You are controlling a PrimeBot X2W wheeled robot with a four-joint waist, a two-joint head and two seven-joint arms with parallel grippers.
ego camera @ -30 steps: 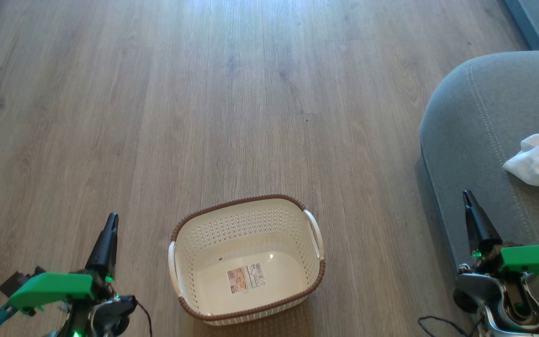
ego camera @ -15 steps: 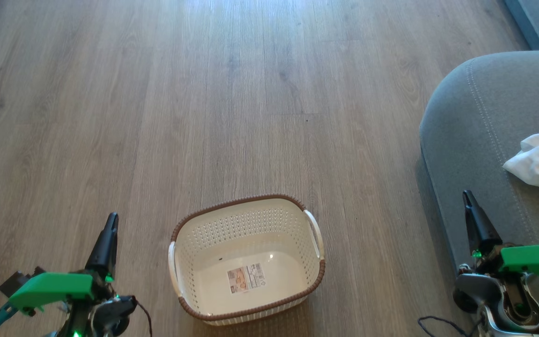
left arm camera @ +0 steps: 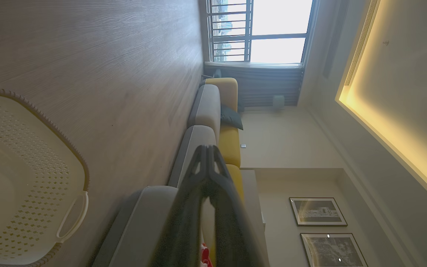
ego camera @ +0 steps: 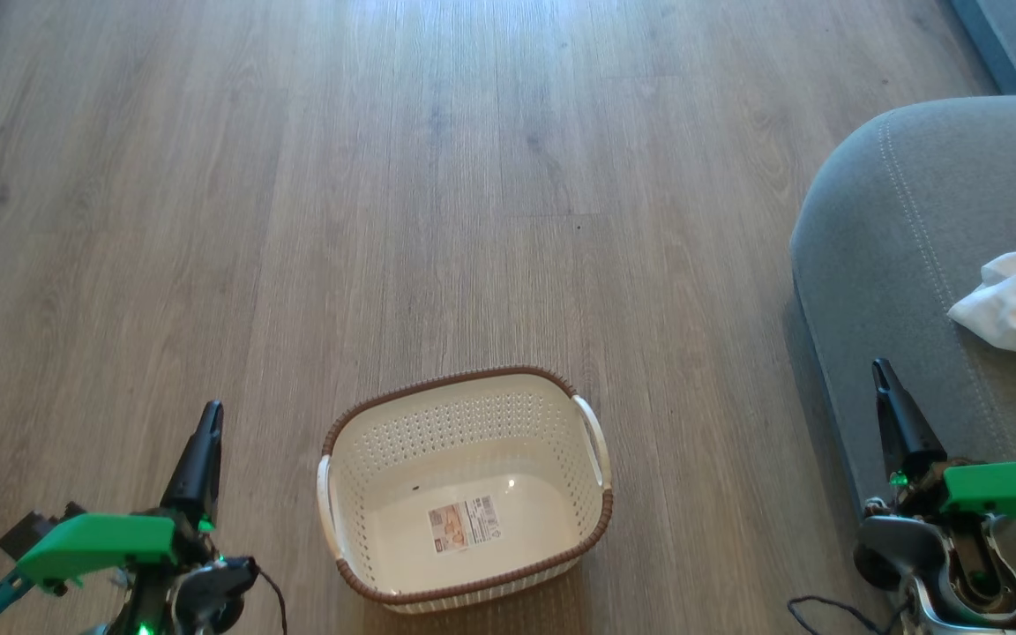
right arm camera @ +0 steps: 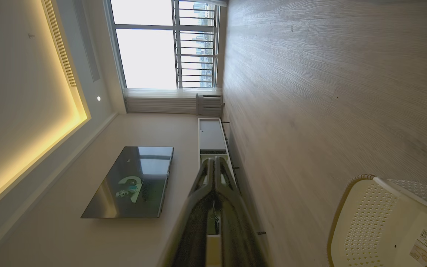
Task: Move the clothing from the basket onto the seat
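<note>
The cream basket (ego camera: 464, 377) with a brown rim stands on the wood floor, holding nothing but the paper label on its bottom; it also shows in the wrist views as basket (left arm camera: 24, 155) and basket (right arm camera: 376, 218). The grey seat (ego camera: 905, 229) rises at the right. On it, at the frame's edge, lies the clothing (ego camera: 1015, 304), a crumpled bundle of white and red fabric. My left gripper (ego camera: 212, 409) hovers left of the basket, shut and holding nothing. My right gripper (ego camera: 880, 366) is over the seat's front edge, shut and likewise holding nothing.
Bare wood floor (ego camera: 437, 176) stretches ahead and to the left. A dark cable (ego camera: 825, 608) lies by my right arm. A wall-hung TV (right arm camera: 135, 185) and low cabinet (right arm camera: 211, 135) stand across the room; the sofa (left arm camera: 206, 107) runs toward the window.
</note>
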